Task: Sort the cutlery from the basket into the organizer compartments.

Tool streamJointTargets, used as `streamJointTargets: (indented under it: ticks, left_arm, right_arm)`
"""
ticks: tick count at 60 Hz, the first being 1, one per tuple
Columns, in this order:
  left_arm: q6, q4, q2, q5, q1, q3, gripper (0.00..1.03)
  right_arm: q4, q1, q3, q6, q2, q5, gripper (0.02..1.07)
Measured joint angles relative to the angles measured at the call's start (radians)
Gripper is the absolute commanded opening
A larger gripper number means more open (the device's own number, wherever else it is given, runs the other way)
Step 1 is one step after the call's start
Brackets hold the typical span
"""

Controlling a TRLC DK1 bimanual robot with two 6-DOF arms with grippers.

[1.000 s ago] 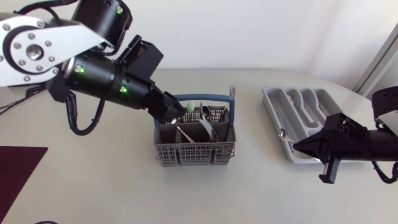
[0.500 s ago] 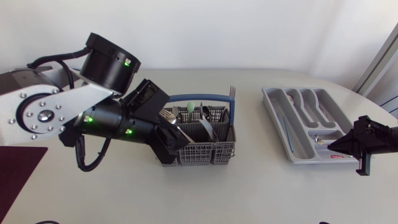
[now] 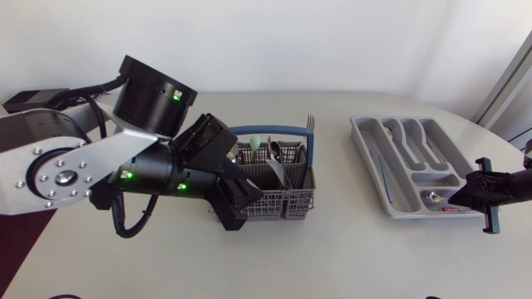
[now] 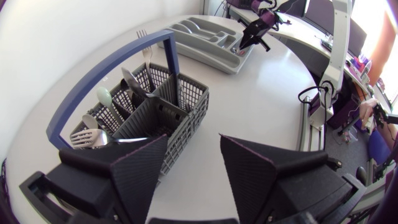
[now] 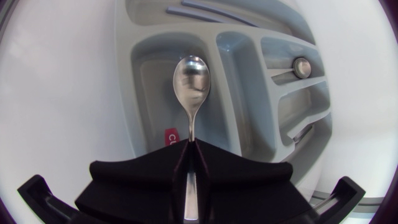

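Observation:
The grey cutlery basket (image 3: 278,199) with a blue handle stands mid-table, holding several pieces: a fork (image 3: 309,124), a mint-handled utensil (image 3: 253,143) and spoons. My left gripper (image 3: 237,203) is level with the basket's top at its front left corner, open with only bare table between its fingers (image 4: 140,171); the basket (image 4: 155,106) is just ahead of it. The grey organizer (image 3: 366,137) lies to the right. My right gripper (image 3: 455,195) is shut on the handle of a spoon (image 5: 191,81), whose bowl hangs over the organizer's (image 5: 134,87) near, wide compartment.
The organizer holds several pieces of cutlery (image 3: 416,137) in its long compartments. A dark red mat (image 3: 12,241) lies at the table's left edge, partly under my left arm. Bare table lies in front of the basket and between basket and organizer.
My left arm has swung down from over the basket's back left to its front left corner. My right gripper has drawn back to the right, still shut on the spoon.

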Motion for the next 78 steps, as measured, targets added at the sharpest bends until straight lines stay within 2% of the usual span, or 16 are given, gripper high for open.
streamJointTargets:
  ticks: [6,20,28,37,52,62,78]
  left_arm:
    - [0.0,0.0,0.0,-0.003,0.0,0.0,0.6]
    - [0.0,0.006,0.0,-0.016,-0.005,-0.005,0.6]
    - [0.0,0.006,0.002,-0.022,-0.013,-0.006,0.59]
    - [0.0,0.007,0.002,-0.022,-0.013,-0.006,0.6]
    - [0.0,0.032,0.005,-0.023,-0.04,-0.008,0.6]
    - [0.0,0.07,0.026,-0.025,-0.085,-0.008,0.6]
    - [-0.004,0.112,0.127,-0.05,-0.09,-0.007,0.59]
  right_arm:
    - [0.045,0.006,0.0,-0.008,0.01,0.026,0.12]
    - [0.148,0.028,0.0,0.007,0.012,0.043,0.43]
    - [0.22,0.037,-0.019,0.032,0.011,0.043,0.56]
    - [0.216,0.039,-0.061,0.055,-0.043,0.04,0.72]
    - [0.035,0.039,-0.119,0.069,-0.263,0.019,0.74]
    - [-0.114,0.045,-0.144,0.1,-0.35,-0.045,0.74]
    - [-0.195,0.113,-0.248,0.219,-0.468,-0.147,0.74]
